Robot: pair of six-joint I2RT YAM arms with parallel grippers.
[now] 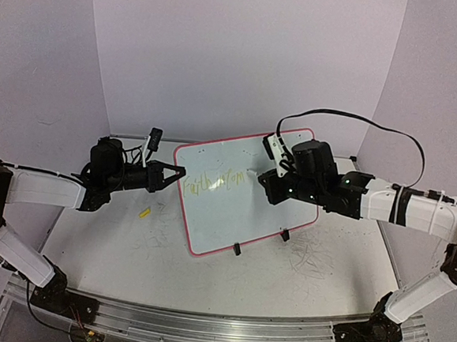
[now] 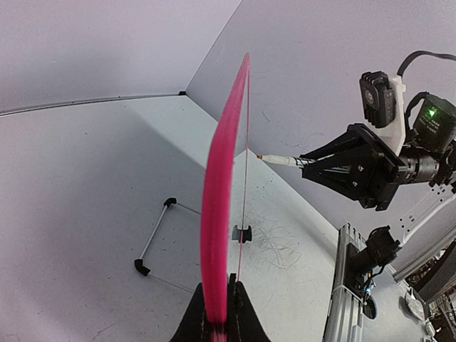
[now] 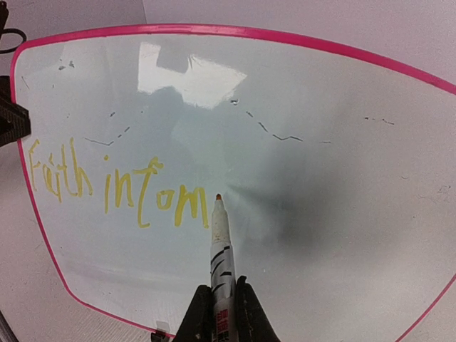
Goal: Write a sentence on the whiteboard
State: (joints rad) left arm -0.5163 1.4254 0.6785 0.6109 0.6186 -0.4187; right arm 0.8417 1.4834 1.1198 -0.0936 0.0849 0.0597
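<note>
Two grippers on one whiteboard (image 1: 241, 212), propped upright on the tabletop (image 1: 120, 246). Clamps the board's left rim in the left gripper (image 1: 170, 176), jaws closed on the pink edge, apparently to steady it against pen pressure. Holds a marker (image 3: 219, 242) in the right gripper (image 3: 221, 292), jaws pinched tight on the barrel, tip just beside the last yellow letter of the sentence (image 3: 114, 189), contact unclear.

Pale lavender walls (image 1: 246, 53) behind left gripper (image 1: 176, 176) and right gripper (image 1: 262, 178); scuffed white table (image 1: 112, 241) under both, grey scribbles (image 1: 316, 261) below the right.
</note>
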